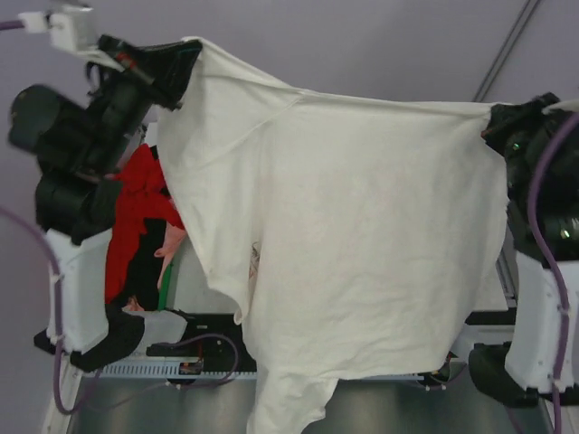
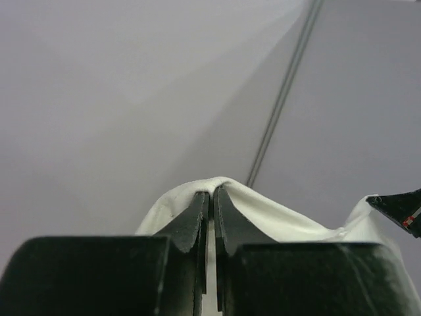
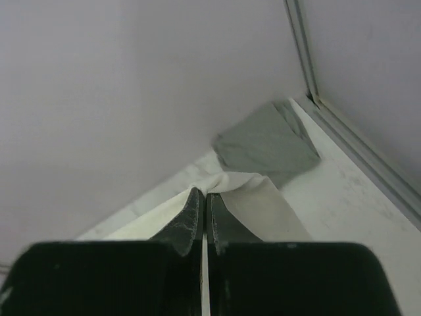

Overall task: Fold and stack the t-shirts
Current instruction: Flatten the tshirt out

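Top external: white shirt [image 1: 362, 235] hangs between left fingers [image 2: 194, 222] and right fingers [image 3: 189, 218], both clenched on it; thin pinch could slip.

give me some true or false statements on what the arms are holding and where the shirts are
1. The white shirt hangs spread in the air between the two arms. True.
2. The left jaws are open and empty. False: they are shut on an edge of the white shirt.
3. A grey shirt lies on the table beyond the right jaws. True.
4. The right jaws hold the red shirt. False: the red shirt sits in a heap on the left side of the top view, and the right jaws are shut on the white shirt.
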{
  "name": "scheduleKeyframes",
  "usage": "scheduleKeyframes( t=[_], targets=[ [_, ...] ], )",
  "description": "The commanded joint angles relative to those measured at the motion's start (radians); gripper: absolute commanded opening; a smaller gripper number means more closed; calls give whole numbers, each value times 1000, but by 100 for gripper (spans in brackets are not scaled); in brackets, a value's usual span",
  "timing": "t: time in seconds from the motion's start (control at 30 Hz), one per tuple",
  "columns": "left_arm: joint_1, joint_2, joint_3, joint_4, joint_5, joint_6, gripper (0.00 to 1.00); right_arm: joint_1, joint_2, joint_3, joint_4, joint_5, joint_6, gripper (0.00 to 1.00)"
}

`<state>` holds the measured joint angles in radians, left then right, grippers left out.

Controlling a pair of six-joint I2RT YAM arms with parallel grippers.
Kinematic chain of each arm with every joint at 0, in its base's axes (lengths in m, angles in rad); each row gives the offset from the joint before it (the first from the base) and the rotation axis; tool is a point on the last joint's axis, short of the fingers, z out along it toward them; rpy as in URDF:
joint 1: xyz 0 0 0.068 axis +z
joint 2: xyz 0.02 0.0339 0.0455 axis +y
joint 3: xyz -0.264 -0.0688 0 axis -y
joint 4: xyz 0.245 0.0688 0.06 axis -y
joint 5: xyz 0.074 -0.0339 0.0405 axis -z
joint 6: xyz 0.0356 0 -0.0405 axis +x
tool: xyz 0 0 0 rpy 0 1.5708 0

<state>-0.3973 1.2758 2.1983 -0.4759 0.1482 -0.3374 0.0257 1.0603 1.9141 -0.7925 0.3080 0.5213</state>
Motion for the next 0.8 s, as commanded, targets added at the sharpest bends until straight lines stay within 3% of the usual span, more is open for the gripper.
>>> scheduleKeyframes(
  t=[0.0,0.07,0.1,0.13,0.17,0.2,0.23,0.27,0.3,0.43,0.6,0.67,0.77],
  targets=[
    [93,297,-67,-17,-41,17,10,-4,220,-185,-2,161,42,0],
    [182,412,-69,-15,-7,-28,12,-4,300,-280,76,178,39,0],
    [211,554,-51,-13,31,-46,16,-4,393,-291,96,171,26,0],
    [219,619,-26,-20,62,-51,38,-10,449,-276,104,149,16,4],
    [227,701,56,-33,86,-58,50,-12,502,-251,79,129,14,32],
    [233,826,111,-58,164,-81,68,-10,583,-230,66,128,20,49],
    [239,894,165,-102,203,-90,99,-13,610,-198,52,120,26,68],
    [239,942,257,-131,230,-95,100,-13,624,-194,41,114,34,91],
    [239,992,276,-151,267,-106,100,-13,615,-220,47,109,37,98],
    [232,897,103,-173,255,-106,100,-12,523,-340,110,79,20,98],
    [190,660,-325,-104,137,-69,100,28,365,-548,205,-65,35,98],
    [170,564,-505,-40,126,-71,100,84,334,-671,267,-153,72,98],
    [157,519,-645,48,133,-89,100,199,302,-834,350,-216,109,98]
  ],
)
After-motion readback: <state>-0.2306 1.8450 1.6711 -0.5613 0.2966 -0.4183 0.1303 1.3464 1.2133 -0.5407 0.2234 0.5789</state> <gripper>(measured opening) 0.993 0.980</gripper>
